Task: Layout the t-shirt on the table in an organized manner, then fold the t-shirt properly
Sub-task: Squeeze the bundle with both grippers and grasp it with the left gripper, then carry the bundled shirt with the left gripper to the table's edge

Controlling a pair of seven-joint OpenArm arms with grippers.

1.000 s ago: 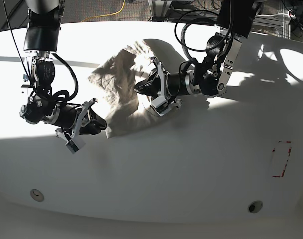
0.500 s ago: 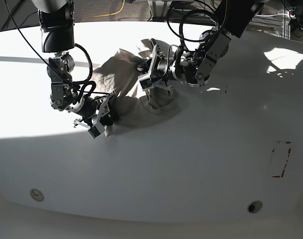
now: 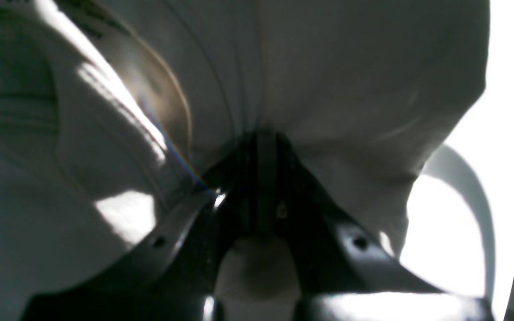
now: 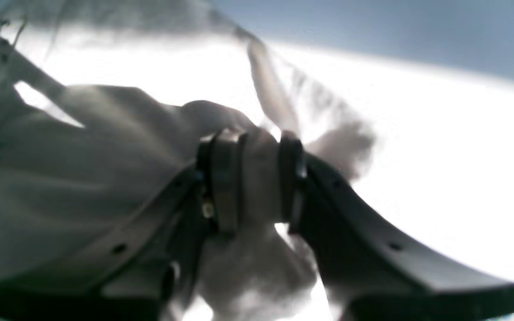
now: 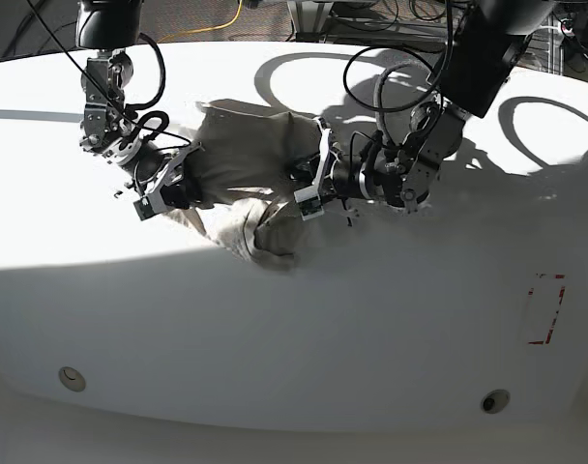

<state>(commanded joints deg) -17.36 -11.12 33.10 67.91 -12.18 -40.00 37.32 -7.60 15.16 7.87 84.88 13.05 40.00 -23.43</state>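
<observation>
The t-shirt (image 5: 244, 169) hangs stretched between both arms, each one's jaws pinching its cloth.

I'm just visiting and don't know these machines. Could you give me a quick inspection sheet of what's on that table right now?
Surface: white smooth tabletop, half sunlit, half shaded; two small round holes near the front edge; a red dashed rectangle mark at the right.
Job's things: plain beige cotton t-shirt, crumpled and bunched, not flat, stretched between both arms.
Clutter: nothing seen.
Grippers: left gripper shut on the shirt's fabric; right gripper also shut on a fold.
Cables: black cables looped along both arms; a yellow cable beyond the far edge.
Surroundings: metal frames and equipment behind the table, too dark to identify.
</observation>
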